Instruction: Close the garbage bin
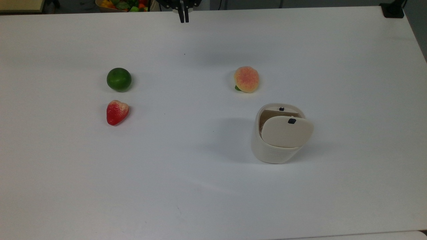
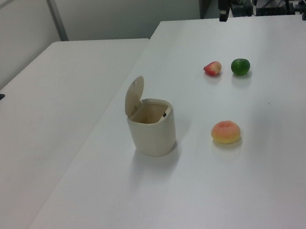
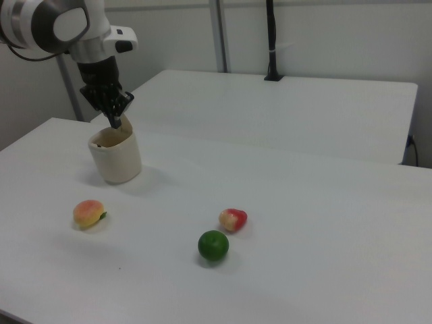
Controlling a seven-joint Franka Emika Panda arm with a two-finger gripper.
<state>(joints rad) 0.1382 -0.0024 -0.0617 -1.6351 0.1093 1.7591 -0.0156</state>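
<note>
The small cream-white plastic garbage bin (image 1: pixel 276 146) is being left open, lid (image 1: pixel 287 131) raised, interior seemingly empty; the black pincer (image 1: pixel 183 15) is being closed.

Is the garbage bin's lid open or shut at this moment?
Open. In the left view the garbage bin has its lid raised nearly upright at the back, exposing the hollow inside; the top view shows the opening beside the lid too.

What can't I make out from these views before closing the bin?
- Bottom of the bin: left view, hidden by its own wall; top view, covered by the raised lid.
- Arm above the gripper: top view, cut off by the upper edge.
- Lid: right view, mostly hidden behind the gripper.
</note>
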